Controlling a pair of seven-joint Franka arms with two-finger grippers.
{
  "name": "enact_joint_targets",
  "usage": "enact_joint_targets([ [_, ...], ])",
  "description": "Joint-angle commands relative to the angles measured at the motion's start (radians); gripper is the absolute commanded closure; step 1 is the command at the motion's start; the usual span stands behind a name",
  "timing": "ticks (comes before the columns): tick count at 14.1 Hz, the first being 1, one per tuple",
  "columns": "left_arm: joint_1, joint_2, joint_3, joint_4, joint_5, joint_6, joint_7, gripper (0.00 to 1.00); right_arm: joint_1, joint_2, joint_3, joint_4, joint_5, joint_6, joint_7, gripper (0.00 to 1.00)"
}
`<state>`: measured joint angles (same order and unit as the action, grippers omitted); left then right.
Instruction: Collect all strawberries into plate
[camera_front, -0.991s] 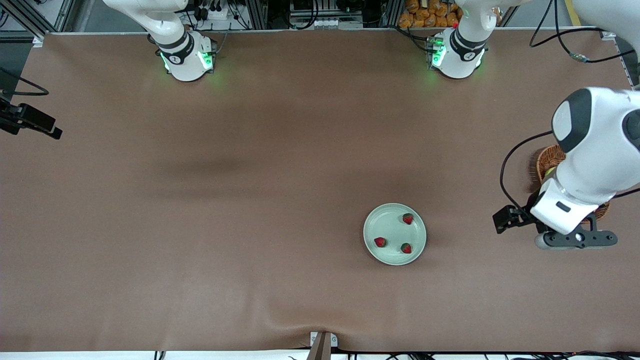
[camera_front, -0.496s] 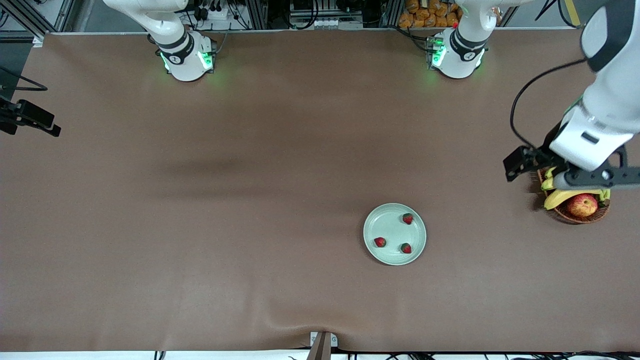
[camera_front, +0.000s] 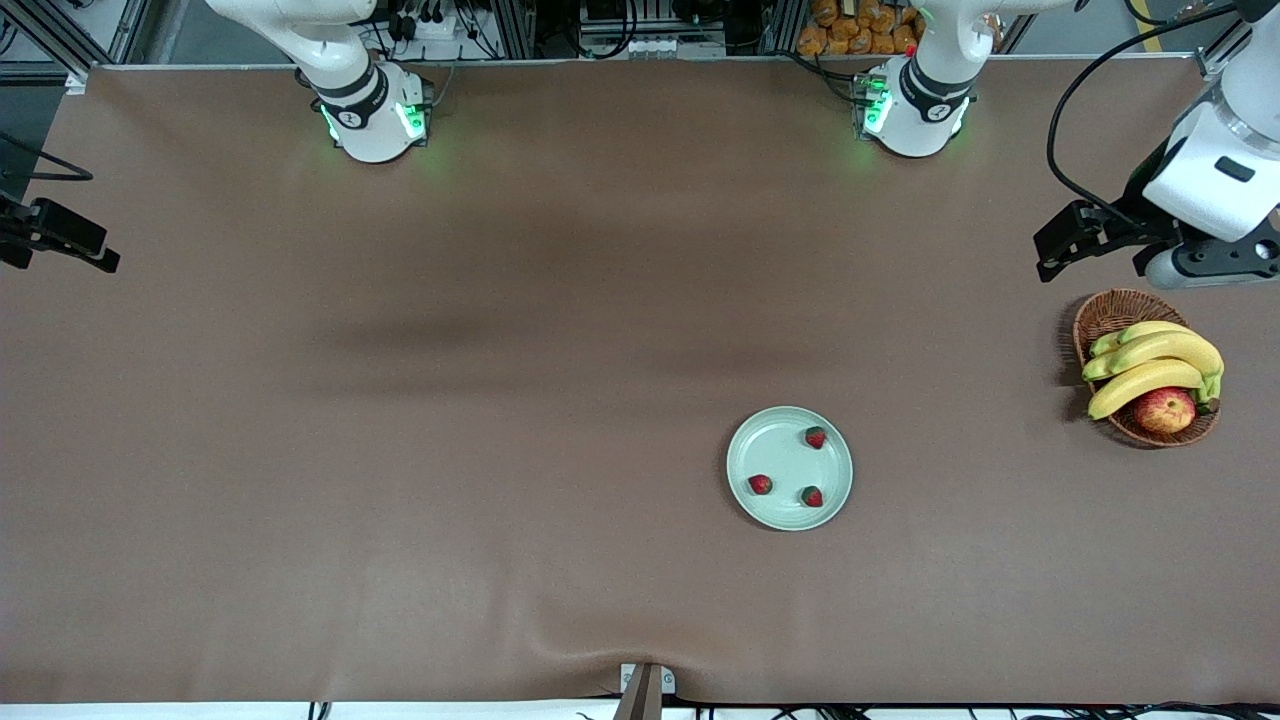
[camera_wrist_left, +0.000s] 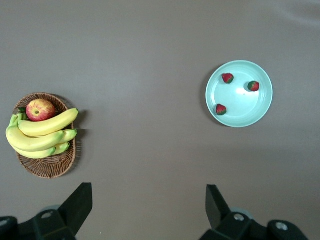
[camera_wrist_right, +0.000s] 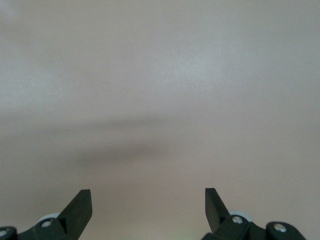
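Left gripper (camera_wrist_left: 145, 212): spread wide, fingers (camera_wrist_left: 80, 202) far apart, nothing between them, touching nothing. Hangs high in the air near the worktop (camera_front: 500, 400) edge at the left arm's end, toward the corner by the robots' bases, above bare brown surface just next to the wicker basket (camera_front: 1110, 312); seen in the front view at (camera_front: 1200, 262).

Right gripper (camera_wrist_right: 147, 210): likewise released and wide apart, empty, over plain brown worktop with only a faint shadow below. Only a dark part of it visible in the front view, at the worktop edge at the right arm's end. Right arm waiting.

Pale mint-green plate (camera_front: 775, 440) flat on the worktop, toward the edge nearest the front camera and somewhat toward the left arm's end. All three strawberries (camera_front: 816, 437) (camera_front: 760, 484) (camera_front: 812, 496) resting inside the plate, well apart from one another, each near the rim.

Wicker basket close to the left arm's end edge, well apart from the plate, filled with a bunch of bananas (camera_front: 1150, 365) and a red-yellow apple (camera_front: 1165, 410).
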<state>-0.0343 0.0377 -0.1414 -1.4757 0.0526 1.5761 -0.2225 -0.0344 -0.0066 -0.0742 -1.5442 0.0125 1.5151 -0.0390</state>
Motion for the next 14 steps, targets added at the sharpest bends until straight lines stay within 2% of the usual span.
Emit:
enact_joint_targets([
  [1,-0.044,0.014,0.074,-0.017,-0.019,0.064,0.054,0.0,-0.016,-0.009,0.007,0.023,-0.009,-0.015,-0.013,0.0],
  [6,-0.041,-0.001,0.085,-0.05,-0.019,0.032,0.017,0.0,-0.016,-0.009,0.007,0.023,-0.011,-0.024,-0.015,0.0],
  [8,-0.039,0.001,0.115,-0.046,-0.019,0.044,0.011,0.0,-0.016,-0.007,0.007,0.023,-0.005,-0.021,-0.013,0.0],
  [11,-0.038,0.001,0.161,-0.044,-0.029,0.065,0.127,0.0,-0.019,-0.009,0.004,0.023,-0.008,-0.024,-0.015,0.0],
  [14,-0.039,-0.001,0.204,-0.048,-0.046,0.062,0.163,0.0,-0.024,-0.009,0.005,0.024,-0.005,-0.026,-0.013,0.0],
])
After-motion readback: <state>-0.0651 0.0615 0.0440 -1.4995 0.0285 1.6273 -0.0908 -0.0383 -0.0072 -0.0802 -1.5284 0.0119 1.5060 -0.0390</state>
